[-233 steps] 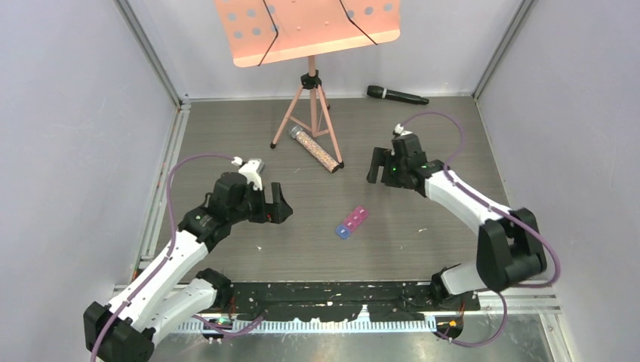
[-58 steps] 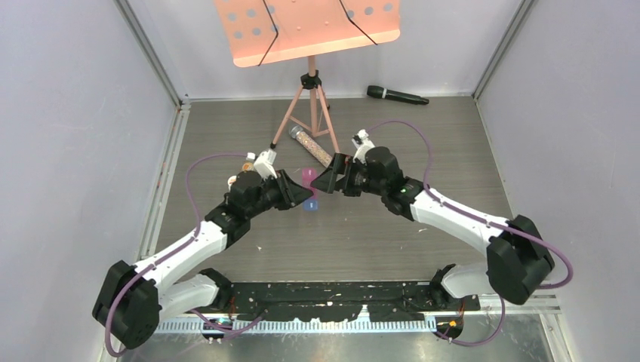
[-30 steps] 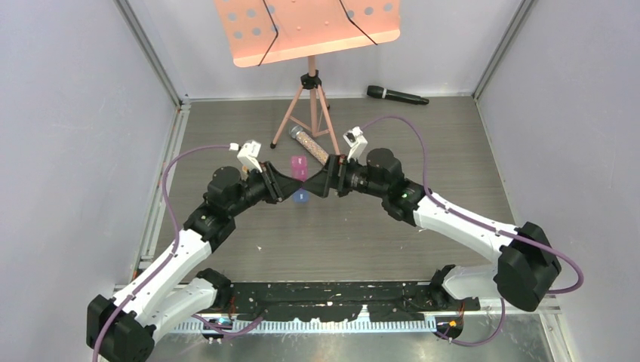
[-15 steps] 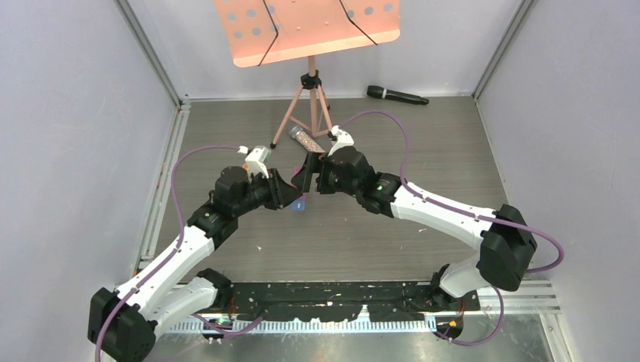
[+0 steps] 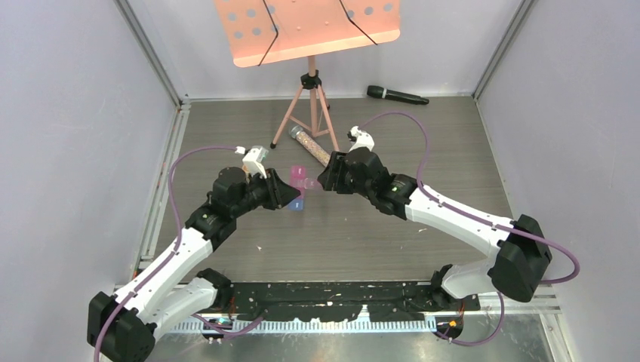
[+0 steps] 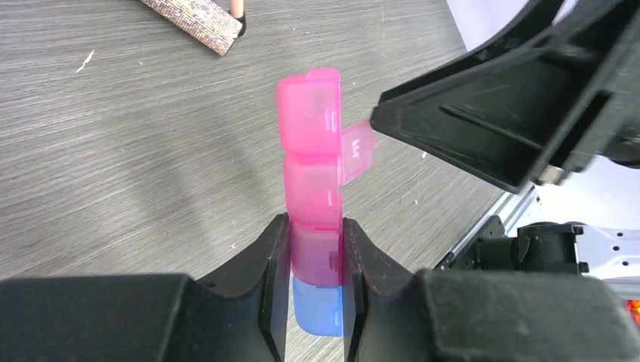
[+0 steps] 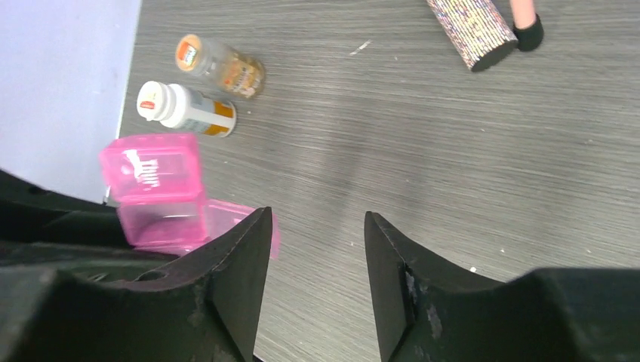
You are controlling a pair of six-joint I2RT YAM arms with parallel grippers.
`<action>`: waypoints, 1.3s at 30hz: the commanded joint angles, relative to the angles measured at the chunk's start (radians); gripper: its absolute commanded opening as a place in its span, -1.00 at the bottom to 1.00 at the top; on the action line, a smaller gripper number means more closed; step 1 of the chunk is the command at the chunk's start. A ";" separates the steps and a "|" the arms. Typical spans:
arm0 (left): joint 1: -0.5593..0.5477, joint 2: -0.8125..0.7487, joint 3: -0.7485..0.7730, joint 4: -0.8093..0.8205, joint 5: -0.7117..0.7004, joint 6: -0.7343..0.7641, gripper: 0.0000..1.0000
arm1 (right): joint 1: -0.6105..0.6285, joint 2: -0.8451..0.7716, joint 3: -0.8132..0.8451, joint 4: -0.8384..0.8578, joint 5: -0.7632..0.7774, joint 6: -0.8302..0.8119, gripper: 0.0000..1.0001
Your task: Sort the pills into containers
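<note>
Clamping pill-box strip low down w/ L gripper, upright, off table. Touching its flipped-open pink lid w/ R gripper fingertip; R jaws apart, nothing btwn.

One pill box, two pill bottles, one bead tube, one microphone, one music stand, two robot arms.

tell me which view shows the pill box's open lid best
Left wrist: the pill box stands full length, its open lid in plain sight. Right wrist hides part of the lid behind a finger; top external shows the box and lid, but small.
</note>
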 commanded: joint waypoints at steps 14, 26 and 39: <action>0.002 -0.025 0.027 0.067 0.073 -0.037 -1.00 | -0.162 -0.100 -0.204 0.245 -0.279 -0.037 0.57; 0.002 0.010 0.052 0.052 0.078 -0.053 -1.00 | -0.224 -0.262 -0.354 0.566 -0.577 -0.060 0.93; 0.002 0.005 0.041 0.090 0.114 -0.076 -1.00 | -0.222 -0.029 -0.268 0.722 -0.764 0.063 0.04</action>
